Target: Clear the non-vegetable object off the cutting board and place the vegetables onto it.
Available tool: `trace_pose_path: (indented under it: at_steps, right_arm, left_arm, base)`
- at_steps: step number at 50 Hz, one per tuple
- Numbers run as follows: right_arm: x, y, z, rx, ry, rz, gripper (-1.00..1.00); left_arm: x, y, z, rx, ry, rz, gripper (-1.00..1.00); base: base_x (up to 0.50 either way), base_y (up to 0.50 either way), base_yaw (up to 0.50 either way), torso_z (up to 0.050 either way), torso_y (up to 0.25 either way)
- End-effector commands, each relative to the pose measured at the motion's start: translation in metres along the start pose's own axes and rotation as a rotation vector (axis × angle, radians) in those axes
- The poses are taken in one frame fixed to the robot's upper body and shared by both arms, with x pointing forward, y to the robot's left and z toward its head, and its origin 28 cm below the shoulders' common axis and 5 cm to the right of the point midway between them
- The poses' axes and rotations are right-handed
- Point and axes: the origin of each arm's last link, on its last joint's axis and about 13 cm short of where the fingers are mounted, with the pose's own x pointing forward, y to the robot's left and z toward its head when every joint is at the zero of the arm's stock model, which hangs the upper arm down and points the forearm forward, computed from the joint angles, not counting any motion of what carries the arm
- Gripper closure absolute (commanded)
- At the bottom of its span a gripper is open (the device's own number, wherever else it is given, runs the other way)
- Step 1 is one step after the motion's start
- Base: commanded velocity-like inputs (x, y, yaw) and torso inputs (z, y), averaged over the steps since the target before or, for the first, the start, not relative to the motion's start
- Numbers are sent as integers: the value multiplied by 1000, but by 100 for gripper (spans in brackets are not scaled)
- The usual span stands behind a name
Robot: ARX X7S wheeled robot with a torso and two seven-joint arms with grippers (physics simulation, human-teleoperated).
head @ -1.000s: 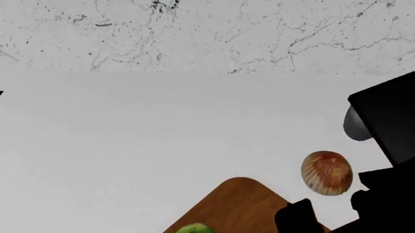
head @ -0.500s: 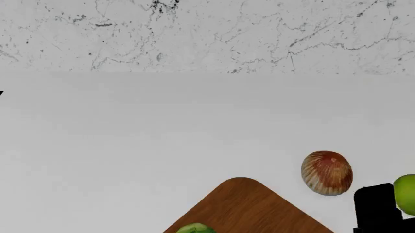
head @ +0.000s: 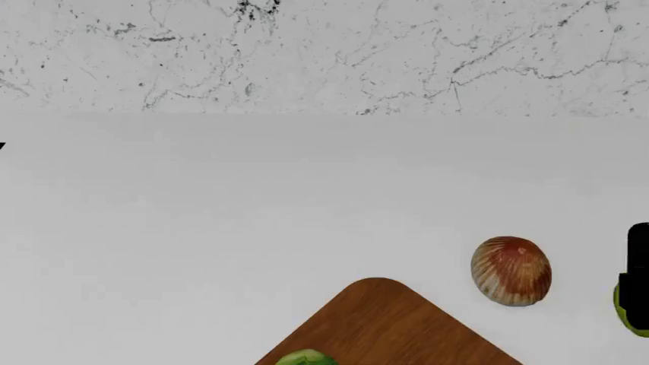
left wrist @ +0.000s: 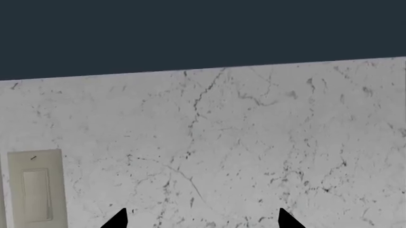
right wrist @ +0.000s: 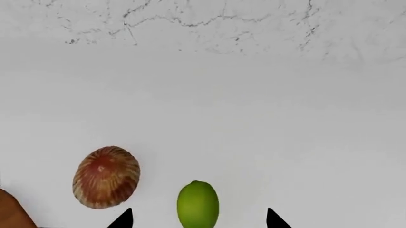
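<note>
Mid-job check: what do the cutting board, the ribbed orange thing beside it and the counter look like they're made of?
Cutting board: looks like wood, reddish-brown with visible grain, smooth satin finish. Ribbed orange thing: seems a hard seashell, judging by its fan ribs and pale streaks, slightly glossy. Counter: plain matte white, material unclear; the wall behind looks like veined marble. It's a render, so these are only appearances.

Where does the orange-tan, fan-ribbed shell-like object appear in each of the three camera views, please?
Head view: the orange-tan ribbed shell lies on the white counter, lower right, just off the corner of the reddish-brown wooden cutting board.
Right wrist view: the shell sits beside a bright green rounded vegetable.
Left wrist view: not in it; mostly marbled wall shows.
Shared landmark: the board's corner, next to the shell in both.
</note>
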Motion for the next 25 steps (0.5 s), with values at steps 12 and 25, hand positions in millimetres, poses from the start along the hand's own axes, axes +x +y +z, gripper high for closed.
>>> trace_pose_path:
  at_steps: [12, 25]
  right_arm:
    - [60, 1, -4, 60, -5, 28, -100]
    - [75, -4, -16, 92, 20, 24, -100]
  left_arm:
    - [3, -2, 1, -20, -19, -28, -100]
    - [3, -2, -2, -16, -14, -27, -100]
  base:
    - [6, 0, 0, 0, 0]
    - [7, 0, 0, 0, 0]
